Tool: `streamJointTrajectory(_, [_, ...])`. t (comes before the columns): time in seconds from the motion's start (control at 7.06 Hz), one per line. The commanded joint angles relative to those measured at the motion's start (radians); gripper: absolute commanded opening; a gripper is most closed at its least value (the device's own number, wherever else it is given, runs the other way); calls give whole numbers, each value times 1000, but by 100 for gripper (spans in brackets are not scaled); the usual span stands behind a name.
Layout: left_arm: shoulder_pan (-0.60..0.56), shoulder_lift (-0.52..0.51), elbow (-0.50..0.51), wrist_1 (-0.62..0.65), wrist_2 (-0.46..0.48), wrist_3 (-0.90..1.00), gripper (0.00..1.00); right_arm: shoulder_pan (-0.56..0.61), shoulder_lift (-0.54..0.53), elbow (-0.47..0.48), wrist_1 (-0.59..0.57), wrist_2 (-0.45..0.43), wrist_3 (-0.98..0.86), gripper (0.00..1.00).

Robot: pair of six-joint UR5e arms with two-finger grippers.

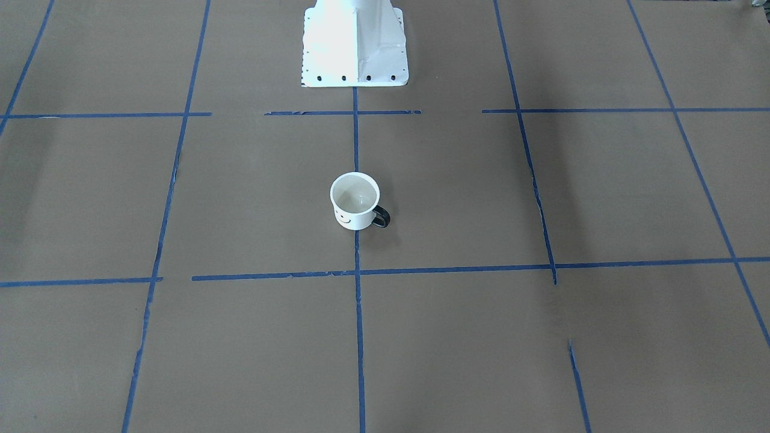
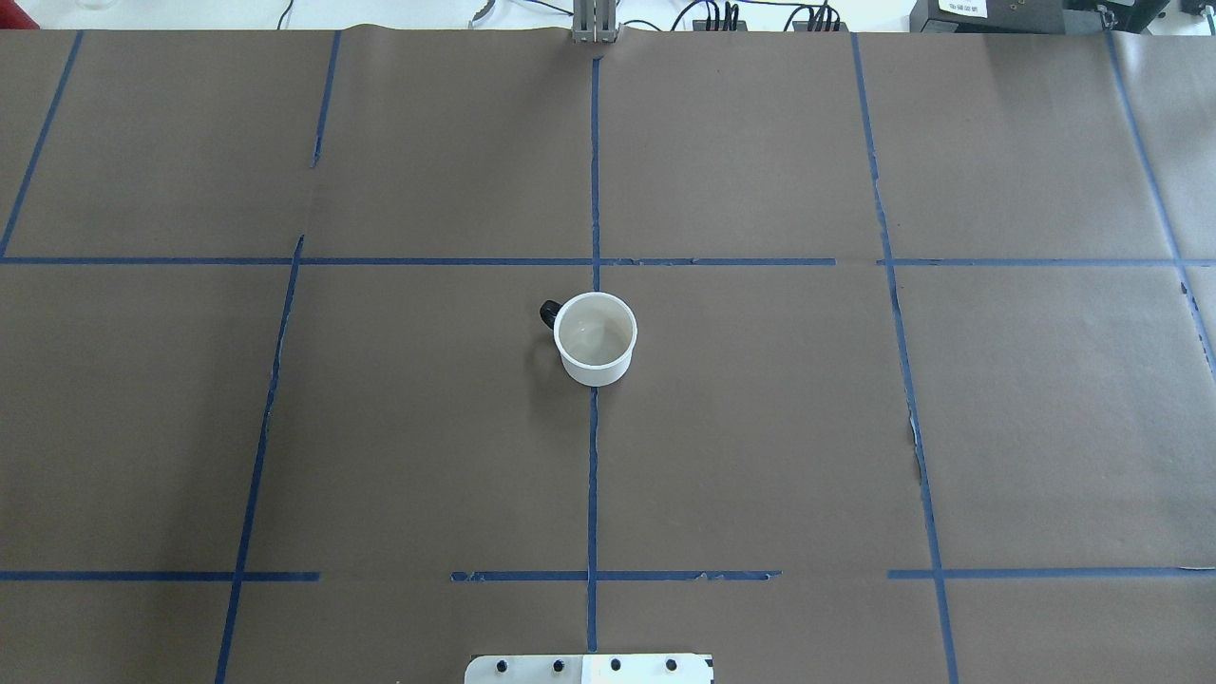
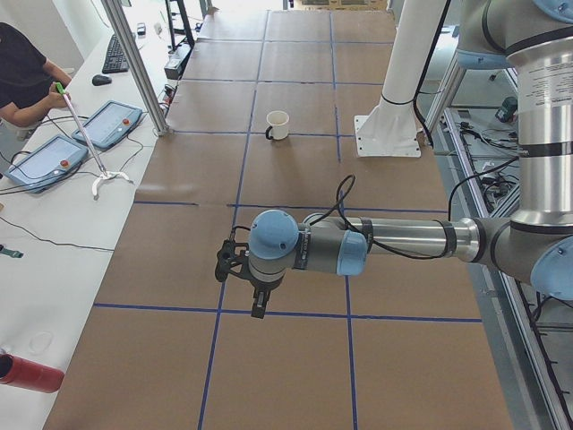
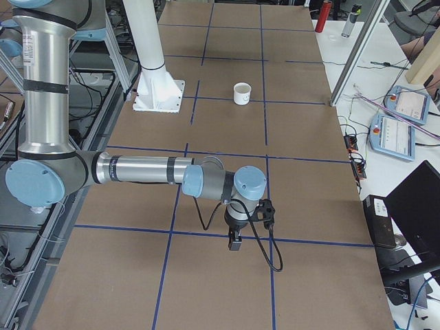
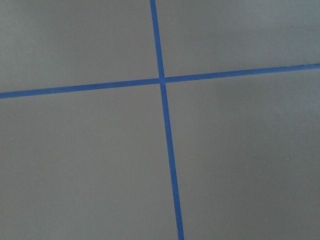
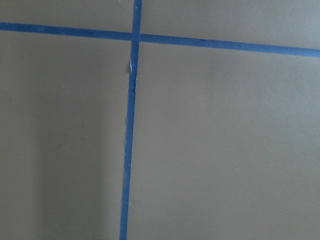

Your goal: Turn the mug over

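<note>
The white mug [image 1: 356,204] stands upright, mouth up, on the brown paper at the table's middle, on a blue tape line. Its smiley faces the operators' side and its black handle [image 1: 382,216] points to the robot's left. It also shows in the overhead view [image 2: 596,340], the left view [image 3: 278,124] and the right view [image 4: 241,93]. My left gripper [image 3: 258,309] hangs far from the mug at the table's left end. My right gripper [image 4: 234,242] hangs at the right end. I cannot tell whether either is open or shut. Both wrist views show only paper and tape.
The white robot pedestal [image 1: 355,45] stands at the robot's side of the table behind the mug. An aluminium post [image 3: 134,63], teach pendants [image 3: 107,124] and an operator [image 3: 22,76] are along the far side. A red can [image 3: 27,372] stands on the side bench.
</note>
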Motion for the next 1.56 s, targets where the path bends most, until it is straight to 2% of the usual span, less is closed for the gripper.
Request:
streamJointTrajectory(0.0, [8, -58, 43, 2, 27, 2, 100, 0, 0, 0, 0, 0, 0, 100])
streamJointTrajectory(0.14, [10, -55, 41, 4, 67, -5, 100, 0, 0, 0, 0, 0, 0, 100])
streamJointTrajectory(0.42, [8, 9, 38, -17, 66, -5, 100, 0, 0, 0, 0, 0, 0, 100])
streamJointTrajectory(0.71, [10, 2, 54, 23, 63, -5, 100, 0, 0, 0, 0, 0, 0, 100])
streamJointTrajectory(0.99, [33, -131, 118, 211, 72, 2, 100, 0, 0, 0, 0, 0, 0, 100])
streamJointTrajectory(1.27, [33, -123, 92, 214, 144, 5, 100, 0, 0, 0, 0, 0, 0, 100])
streamJointTrajectory(1.42, [33, -115, 78, 187, 143, 10, 100, 0, 0, 0, 0, 0, 0, 100])
